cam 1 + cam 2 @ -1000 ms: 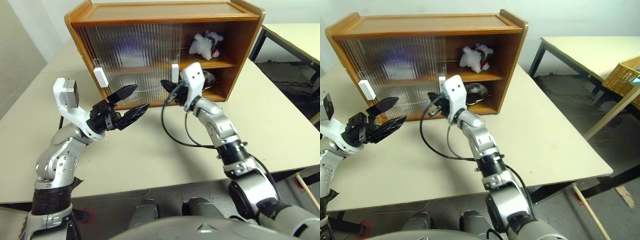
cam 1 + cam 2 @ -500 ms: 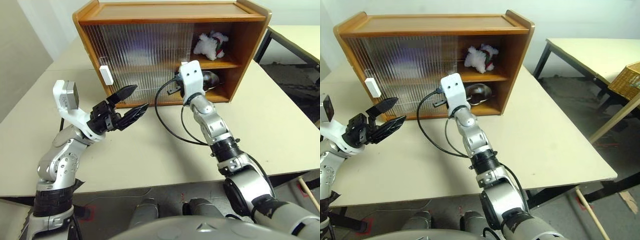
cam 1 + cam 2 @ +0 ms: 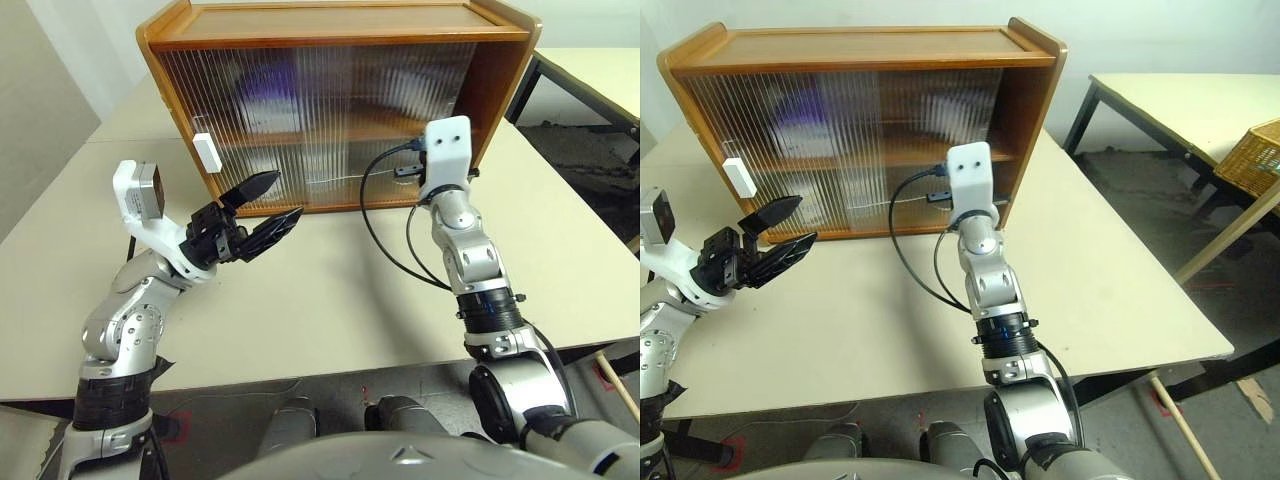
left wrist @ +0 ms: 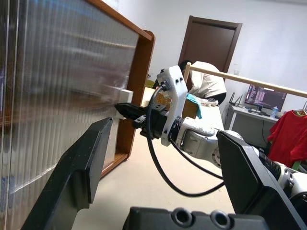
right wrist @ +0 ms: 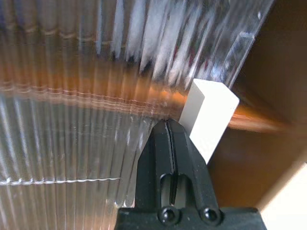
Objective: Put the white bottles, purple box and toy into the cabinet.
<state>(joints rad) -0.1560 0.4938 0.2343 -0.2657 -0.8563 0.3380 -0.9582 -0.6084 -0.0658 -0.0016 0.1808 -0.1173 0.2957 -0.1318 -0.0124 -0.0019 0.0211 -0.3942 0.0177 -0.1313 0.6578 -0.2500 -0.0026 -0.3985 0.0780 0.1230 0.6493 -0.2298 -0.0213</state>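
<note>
While the left hand hangs just where it was a second ago, its two black fingers spread wide with nothing between them, the right arm has swung across to the far right end of the cabinet. The right hand has its fingers pressed flat together, gripping nothing, and their tips sit right against the side of the white handle on the right-hand sliding door.

That door is the big change. A second ago the right side of the cabinet stood open, with the toy in plain sight on the upper shelf and a shiny bowl below it; half a second ago the gap was still there, though the arm had already started across. Now ribbed translucent panels cover nearly the whole front, and only a narrow strip of brown wood shows beside the handle at the right end wall.

Behind the ribbed panels there are only blurred patches (a purplish one on the upper shelf toward the left, paler ones further right), and I cannot tell what each is. The left door's handle sits near the left end of the front, above the cream counter.
</note>
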